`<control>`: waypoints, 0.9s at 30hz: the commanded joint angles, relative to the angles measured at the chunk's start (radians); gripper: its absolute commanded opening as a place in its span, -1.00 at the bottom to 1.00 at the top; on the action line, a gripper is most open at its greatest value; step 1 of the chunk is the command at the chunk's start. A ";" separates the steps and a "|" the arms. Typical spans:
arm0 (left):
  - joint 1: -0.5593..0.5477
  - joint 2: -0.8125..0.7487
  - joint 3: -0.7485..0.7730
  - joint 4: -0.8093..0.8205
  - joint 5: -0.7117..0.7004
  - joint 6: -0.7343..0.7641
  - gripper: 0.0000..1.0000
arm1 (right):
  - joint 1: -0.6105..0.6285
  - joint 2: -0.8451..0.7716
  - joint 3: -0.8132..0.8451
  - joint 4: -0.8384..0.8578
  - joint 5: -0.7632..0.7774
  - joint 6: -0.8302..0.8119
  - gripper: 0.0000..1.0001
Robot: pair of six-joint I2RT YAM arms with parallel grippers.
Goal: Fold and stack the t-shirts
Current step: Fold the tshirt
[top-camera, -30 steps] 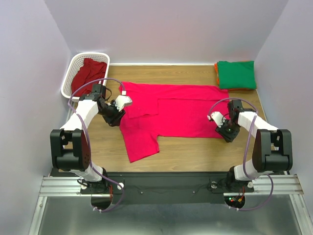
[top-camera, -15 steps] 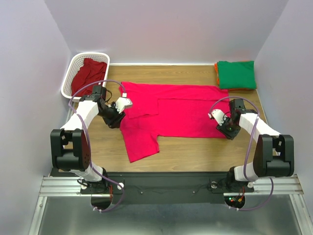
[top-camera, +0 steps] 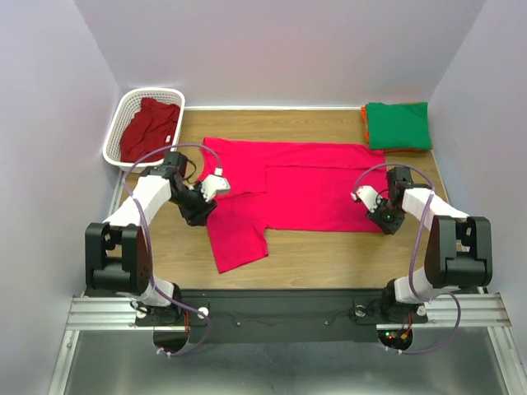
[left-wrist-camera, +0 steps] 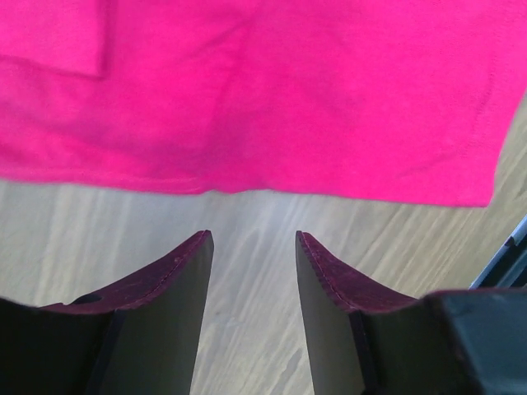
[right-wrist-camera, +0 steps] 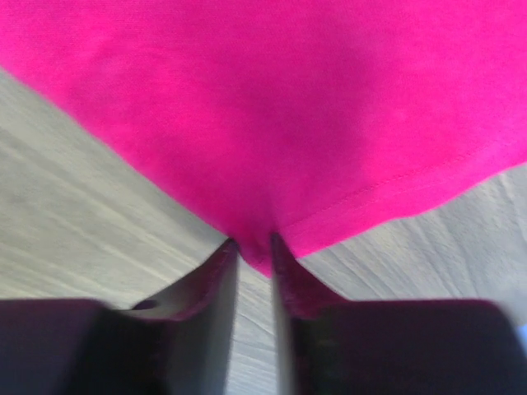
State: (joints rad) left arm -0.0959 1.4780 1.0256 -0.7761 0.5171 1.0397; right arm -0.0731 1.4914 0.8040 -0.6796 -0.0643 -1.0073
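Top view: pink-red t-shirt (top-camera: 288, 185) spread flat mid-worktop (top-camera: 329, 251). Crimson t-shirt (top-camera: 149, 127) in basket (top-camera: 132, 102), far left. Green t-shirt (top-camera: 398, 125) on orange t-shirt (top-camera: 363, 125), far right.
Left wrist: left tool (left-wrist-camera: 251, 240) apart over bare worktop, short of hem.
Right wrist: right tool (right-wrist-camera: 254, 243) closing on hem.

Ahead of the left gripper (left-wrist-camera: 251, 247), the pink-red t-shirt (left-wrist-camera: 272, 99) runs off the wrist view's top and both sides. Only its near hem and part of its right edge show. A dark part (left-wrist-camera: 512, 257) to that gripper's right is cut by the edge and cannot be identified. The right gripper (right-wrist-camera: 254, 247) is closing on a blurred shirt corner, its tip hidden between the fingers. Far beyond it, the orange t-shirt (top-camera: 363, 123) lies mostly hidden under the green t-shirt (top-camera: 398, 124). Beyond the left gripper, the basket (top-camera: 115, 136) wall hides part of the crimson t-shirt (top-camera: 148, 127).
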 commanded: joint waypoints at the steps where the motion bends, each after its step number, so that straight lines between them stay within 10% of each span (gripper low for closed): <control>1: -0.068 -0.073 -0.082 0.032 -0.025 -0.001 0.13 | -0.016 0.053 -0.025 0.058 0.012 -0.028 -0.56; 7: -0.157 -0.070 -0.176 0.213 -0.114 -0.069 0.14 | -0.016 0.053 -0.029 0.058 0.012 -0.024 -0.99; 16: -0.217 0.025 -0.229 0.279 -0.161 -0.060 0.04 | -0.017 0.043 -0.017 0.057 0.015 -0.014 -0.99; 27: -0.212 -0.034 -0.236 0.120 -0.166 -0.026 -1.00 | -0.017 -0.060 -0.009 -0.014 0.024 -0.008 -0.99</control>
State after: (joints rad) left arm -0.3103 1.4963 0.8082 -0.4889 0.3458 1.0046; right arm -0.0772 1.4837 0.8059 -0.6598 -0.0509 -1.0172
